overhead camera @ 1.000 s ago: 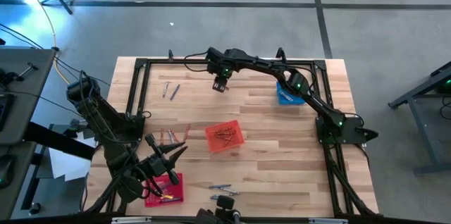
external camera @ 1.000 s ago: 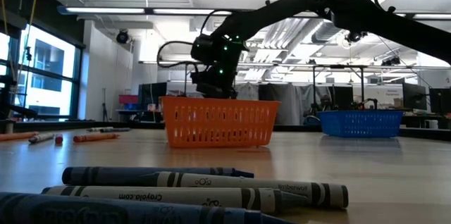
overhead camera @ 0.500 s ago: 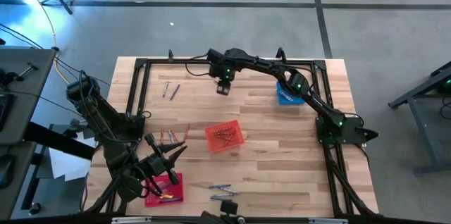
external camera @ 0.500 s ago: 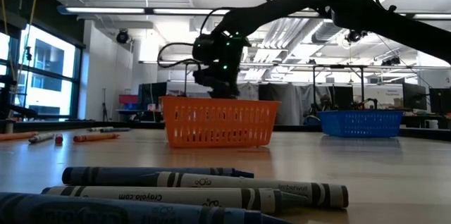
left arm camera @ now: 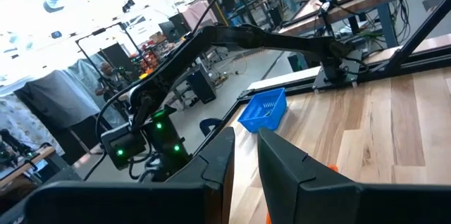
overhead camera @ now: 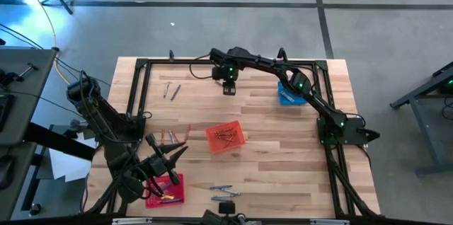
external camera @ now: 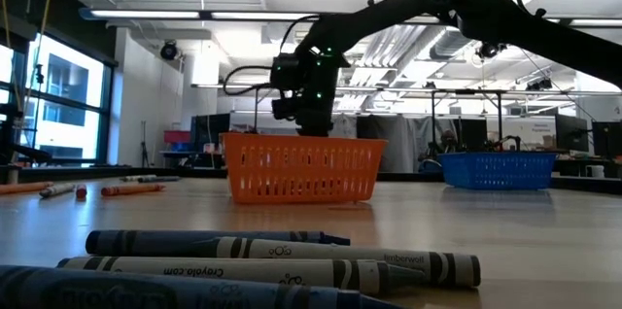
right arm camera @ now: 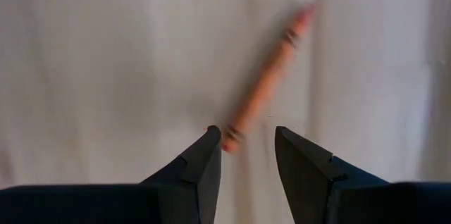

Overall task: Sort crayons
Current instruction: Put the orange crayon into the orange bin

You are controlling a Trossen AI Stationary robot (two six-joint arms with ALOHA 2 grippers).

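Plainly the sorting is only part done. An orange basket (overhead camera: 226, 137) in the middle of the worktop (overhead camera: 283, 175) already holds a scatter of orange crayons, a red basket (overhead camera: 167, 189) at the near left corner has a few sticks in it, and a blue basket (overhead camera: 289, 97) sits on the far right, half under the right arm (overhead camera: 311, 94); what is in it cannot be made out. Several crayons lie loose: a small pair on the far left (overhead camera: 170, 90), a row of orange ones (overhead camera: 170, 136) just left of the orange basket, and a bunch of bluish-grey ones (external camera: 272, 260) at the near edge. The right arm reaches across the far side, and the right jaws hover there above the wood, standing well apart. Its wrist view shows one orange crayon (right arm camera: 268, 83) against the pale worktop, its lower end just at the gap between the two fingers (right arm camera: 201, 164); it does not look gripped, though I cannot say for sure whether it touches them. I judge this crayon to be the one to be picked up next, bound for the orange basket. The left arm (overhead camera: 106, 119) waits at the near left, the left jaws above the red basket with a narrow gap and nothing in it.
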